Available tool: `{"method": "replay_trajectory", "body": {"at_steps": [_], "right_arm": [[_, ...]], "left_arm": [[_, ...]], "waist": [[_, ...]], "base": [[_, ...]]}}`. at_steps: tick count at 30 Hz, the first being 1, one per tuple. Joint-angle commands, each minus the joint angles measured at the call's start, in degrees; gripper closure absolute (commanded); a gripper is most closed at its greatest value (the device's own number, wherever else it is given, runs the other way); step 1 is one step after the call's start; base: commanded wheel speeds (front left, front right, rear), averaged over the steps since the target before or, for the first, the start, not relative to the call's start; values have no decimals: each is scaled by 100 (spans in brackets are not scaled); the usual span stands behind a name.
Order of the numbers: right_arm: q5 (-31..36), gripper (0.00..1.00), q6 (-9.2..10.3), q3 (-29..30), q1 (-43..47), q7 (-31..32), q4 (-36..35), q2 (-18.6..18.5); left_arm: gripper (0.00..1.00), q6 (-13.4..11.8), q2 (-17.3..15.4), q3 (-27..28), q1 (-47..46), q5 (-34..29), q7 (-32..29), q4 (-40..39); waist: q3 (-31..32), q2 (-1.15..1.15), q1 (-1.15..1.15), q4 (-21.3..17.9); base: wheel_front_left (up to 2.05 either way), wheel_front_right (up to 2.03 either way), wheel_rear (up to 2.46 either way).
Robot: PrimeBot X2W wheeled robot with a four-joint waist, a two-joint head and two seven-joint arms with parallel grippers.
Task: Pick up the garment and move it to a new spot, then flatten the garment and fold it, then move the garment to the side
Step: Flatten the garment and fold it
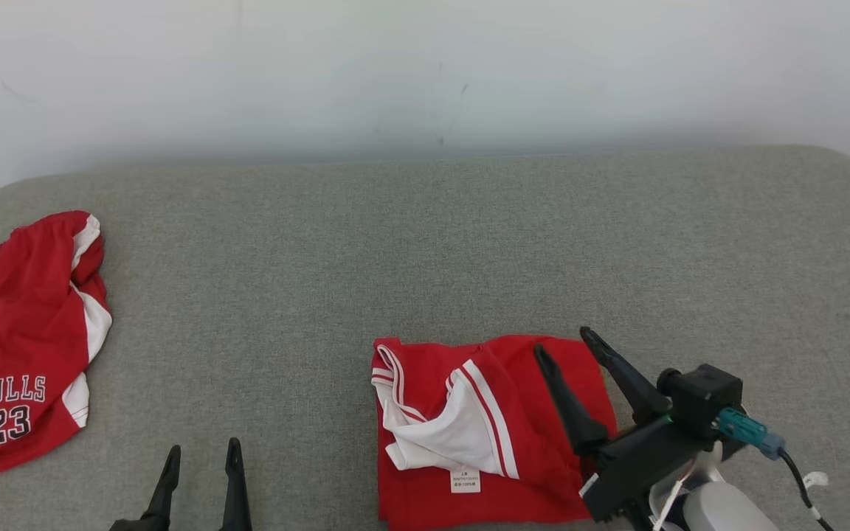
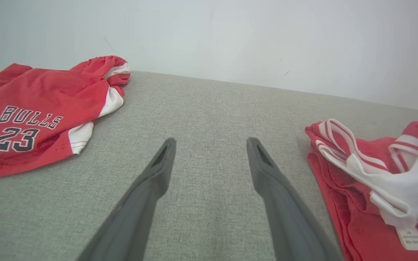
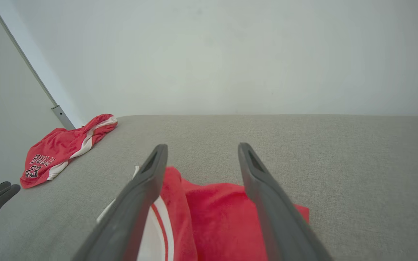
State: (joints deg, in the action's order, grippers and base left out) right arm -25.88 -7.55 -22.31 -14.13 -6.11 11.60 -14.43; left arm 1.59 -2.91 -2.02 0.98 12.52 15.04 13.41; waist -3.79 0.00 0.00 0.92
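The grey fabric-covered worktop (image 1: 425,258) runs wide in front of the wall. One thing on it is a red jersey piece printed BULLS 23 (image 1: 19,346), heaped at its far left edge.

The garment (image 1: 536,442) that matters is the red-and-white one near the front, right of centre. It lies in a rough rectangle with a white striped panel doubled over the top. It looks like thin, limp sports knit: very light, with no stiffness. I reckon it will sag and unfold the moment it is lifted by 1 point. A pinch through both layers at a red corner or along the right hem should hold better than one on the loose white flap, which would likely peel away alone.

The right end effector (image 1: 563,340) hangs over that right hem, its 2 fingers spread and nothing between them. I cannot tell if they brush the cloth. The left end effector (image 1: 203,445) sits released too, over bare fabric well apart from both garments.

A small white label (image 1: 465,481) shows at the flap's lower edge.
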Motion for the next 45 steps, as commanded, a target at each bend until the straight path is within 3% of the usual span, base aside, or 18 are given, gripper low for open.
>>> {"method": "replay_trajectory", "body": {"at_steps": [1,9,20,21,22,24,30,42,43,45], "right_arm": [[-73,0,15,58,117,66,-65,-9],[-196,0,15,-179,69,290,30,-77],[-667,0,15,-867,-576,432,1042,-241],[-724,11,15,-981,-640,458,1129,-279],[-794,59,15,-1061,-705,429,1193,-292],[-931,100,15,-1229,-775,407,1349,-328],[-1191,100,15,-1591,-923,81,1566,-414],[-1593,100,15,-2391,-250,-175,807,-516],[-1608,80,15,-2461,-188,-165,785,-483],[-1650,56,15,-2615,-93,-118,764,-440]], "left_arm": [[0,18,3,13,42,-56,20,-30],[0,19,4,37,38,-133,19,-17],[0,54,4,-21,37,-148,20,47],[0,54,4,-23,43,-145,20,48],[0,51,4,-29,47,-140,19,52],[0,38,4,-37,53,-125,19,56],[0,18,4,-19,128,-89,20,68],[0,-7,4,-60,137,-45,20,43],[0,0,4,-74,136,-40,20,53],[0,7,3,-90,134,-37,20,78]], "waist": [[1,0,0,6],[3,0,0,103],[50,0,0,369],[54,0,0,387],[57,0,0,404],[68,0,0,428],[129,0,0,440],[160,0,0,368],[154,0,0,363],[152,0,0,354]], "base": [[0,0,0],[0,0,0],[0,0,0],[0,0,0],[0,0,0],[0,0,0],[0,0,0],[0,0,0],[0,0,0],[0,0,0]]}}
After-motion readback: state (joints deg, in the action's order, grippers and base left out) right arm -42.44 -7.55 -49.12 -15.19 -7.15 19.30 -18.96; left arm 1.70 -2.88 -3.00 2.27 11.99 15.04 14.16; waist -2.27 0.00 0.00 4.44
